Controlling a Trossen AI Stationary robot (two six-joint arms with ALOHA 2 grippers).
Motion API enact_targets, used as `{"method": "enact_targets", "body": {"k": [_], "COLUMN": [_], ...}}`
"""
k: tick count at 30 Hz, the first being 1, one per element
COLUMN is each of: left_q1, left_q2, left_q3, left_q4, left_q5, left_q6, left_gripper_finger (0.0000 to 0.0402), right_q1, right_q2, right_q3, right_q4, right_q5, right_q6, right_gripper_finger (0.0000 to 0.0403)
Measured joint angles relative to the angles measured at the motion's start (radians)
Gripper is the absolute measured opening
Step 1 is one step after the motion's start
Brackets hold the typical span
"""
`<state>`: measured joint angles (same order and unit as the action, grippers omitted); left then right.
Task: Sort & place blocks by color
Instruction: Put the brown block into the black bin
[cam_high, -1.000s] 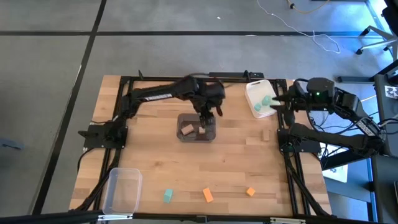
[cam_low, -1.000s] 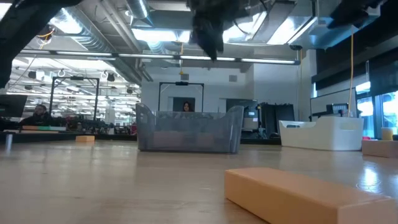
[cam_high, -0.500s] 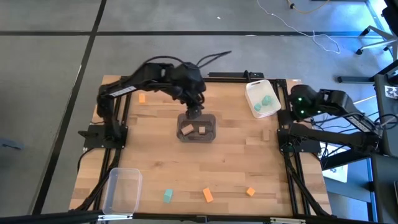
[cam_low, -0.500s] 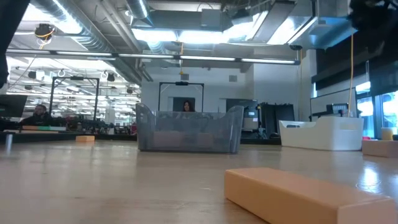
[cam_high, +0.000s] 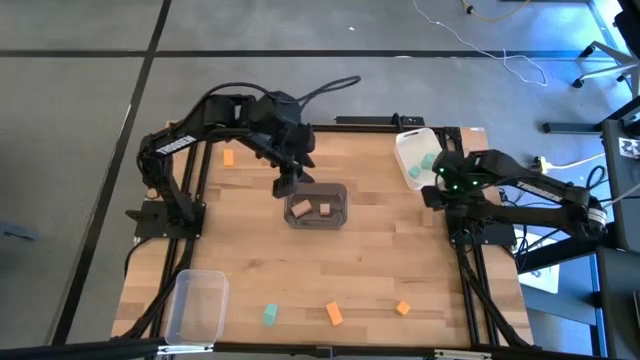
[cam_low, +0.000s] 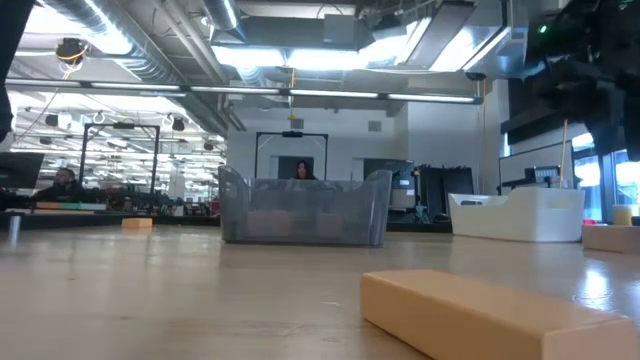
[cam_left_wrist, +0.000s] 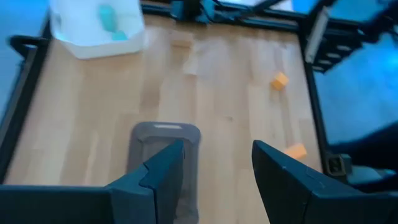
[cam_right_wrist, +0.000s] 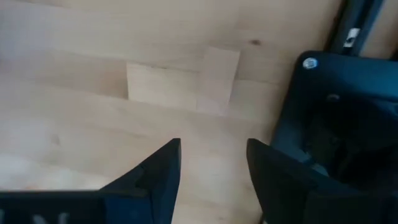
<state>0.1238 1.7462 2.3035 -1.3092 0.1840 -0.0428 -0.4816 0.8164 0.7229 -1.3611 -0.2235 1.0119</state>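
1. the blocks look light, stiff and small; i'd pinch one across its flat sides.
2. a teal block (cam_high: 270, 315) and two orange blocks (cam_high: 334, 313) lie at the worktop's (cam_high: 380, 260) near edge, another orange one by the left arm; tan ones sit in the grey bin (cam_high: 317, 207), and one tan block (cam_right_wrist: 217, 79) lies loose.
3. left gripper (cam_left_wrist: 216, 180) hangs beside the grey bin, fingers apart, empty.
4. right gripper (cam_right_wrist: 211, 165) hovers over the loose tan block, fingers apart, empty.

Open-plan robotics lab

Exposed ceiling ducts (cam_low: 150, 60), strip lights, rows of equipment racks (cam_low: 120, 160), and a person (cam_low: 300, 171) seated at a workstation.
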Motion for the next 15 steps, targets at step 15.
{"method": "enact_targets", "body": {"k": [15], "left_q1": [0.008], "left_q2": [-0.006], "left_q3": [0.0], "left_q4": [-0.021], "left_q5": [0.043], "left_q6": [0.032], "left_gripper_finger": [0.0179], "right_q1": [0.054], "right_q2": [0.162], "right_q3": [0.014], "right_q4": [0.151], "right_q5": [0.007], "right_q6": [0.107], "right_gripper_finger": [0.0183]}}
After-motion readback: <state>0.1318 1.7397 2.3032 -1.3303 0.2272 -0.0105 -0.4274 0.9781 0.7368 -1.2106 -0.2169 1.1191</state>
